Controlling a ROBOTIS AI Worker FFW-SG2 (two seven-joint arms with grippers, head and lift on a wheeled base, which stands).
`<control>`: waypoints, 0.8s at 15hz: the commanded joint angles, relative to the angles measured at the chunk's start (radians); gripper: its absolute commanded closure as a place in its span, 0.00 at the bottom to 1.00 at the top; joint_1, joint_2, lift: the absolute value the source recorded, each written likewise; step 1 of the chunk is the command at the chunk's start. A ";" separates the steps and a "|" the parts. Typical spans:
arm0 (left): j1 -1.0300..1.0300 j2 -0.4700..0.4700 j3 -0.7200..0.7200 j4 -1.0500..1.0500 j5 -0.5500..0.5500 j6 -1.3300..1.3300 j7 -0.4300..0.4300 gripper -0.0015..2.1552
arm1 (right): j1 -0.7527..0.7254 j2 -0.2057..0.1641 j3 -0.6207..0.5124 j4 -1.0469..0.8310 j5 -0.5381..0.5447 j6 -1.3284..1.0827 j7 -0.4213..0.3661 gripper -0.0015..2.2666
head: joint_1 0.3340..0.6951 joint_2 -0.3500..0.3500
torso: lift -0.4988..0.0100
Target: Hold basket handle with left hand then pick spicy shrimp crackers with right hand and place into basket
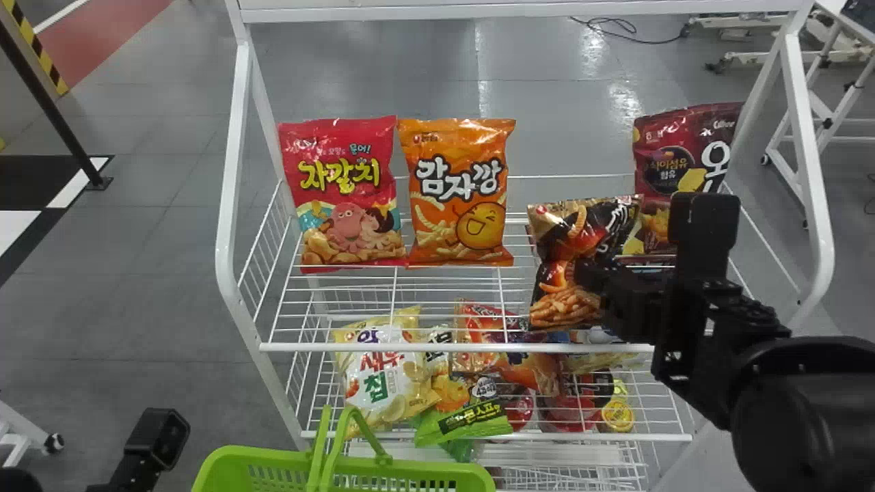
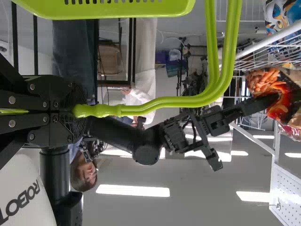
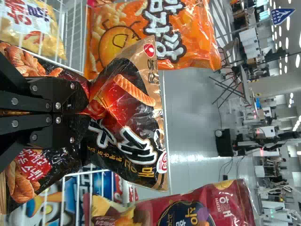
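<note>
My right gripper point(image 1: 593, 275) is at the shelf's right half in the head view, shut on the black spicy shrimp crackers bag point(image 1: 562, 301), which is pinched and creased at its middle. In the right wrist view the gripper point(image 3: 87, 101) squeezes the crackers bag point(image 3: 123, 127), its wrapper bulging on both sides. At the lower left of the head view is part of my left gripper point(image 1: 158, 437). The left wrist view has the left gripper point(image 2: 77, 111) shut on the green basket handle point(image 2: 164, 102). The basket point(image 1: 410, 471) hangs in front of the rack.
On the upper shelf point(image 1: 410, 347) stand a red snack bag point(image 1: 348, 195) and an orange one point(image 1: 459, 195), left of the crackers. A dark red bag point(image 1: 656, 164) stands behind at the right. The lower shelf holds several snacks point(image 1: 383, 372). White rack posts point(image 1: 229, 205) flank the shelves.
</note>
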 commanded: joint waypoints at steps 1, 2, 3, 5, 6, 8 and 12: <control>-0.003 -0.003 -0.002 0.002 0.000 0.001 0.000 0.99 | 0.061 -0.003 -0.020 -0.100 0.000 0.070 0.000 0.98 | 1.00 0.55 | 0.97; -0.006 -0.003 -0.002 0.002 -0.001 0.001 0.001 0.99 | 0.082 -0.003 -0.024 -0.129 -0.005 0.100 0.000 0.98 | 1.00 0.54 | 0.97; -0.006 -0.005 -0.003 0.003 -0.003 0.001 0.001 0.99 | 0.112 -0.006 -0.032 -0.169 -0.011 0.134 0.002 0.98 | 1.00 0.54 | 0.97; -0.006 -0.005 -0.005 0.006 -0.004 0.001 0.001 0.99 | 0.176 -0.012 -0.036 -0.235 -0.020 0.165 0.003 0.98 | 1.00 0.52 | 0.97; -0.006 -0.006 -0.005 0.009 -0.004 0.001 0.001 0.99 | 0.205 -0.015 -0.038 -0.270 -0.026 0.189 0.009 0.98 | 1.00 0.52 | 0.97; -0.006 -0.006 -0.006 0.012 -0.004 0.001 0.000 0.99 | 0.262 -0.023 -0.052 -0.329 -0.058 0.201 0.028 0.98 | 1.00 0.52 | 0.97; -0.017 -0.010 -0.006 0.031 -0.003 0.001 0.000 0.99 | 0.323 -0.037 -0.072 -0.418 -0.115 0.413 0.064 0.98 | 1.00 0.55 | 0.97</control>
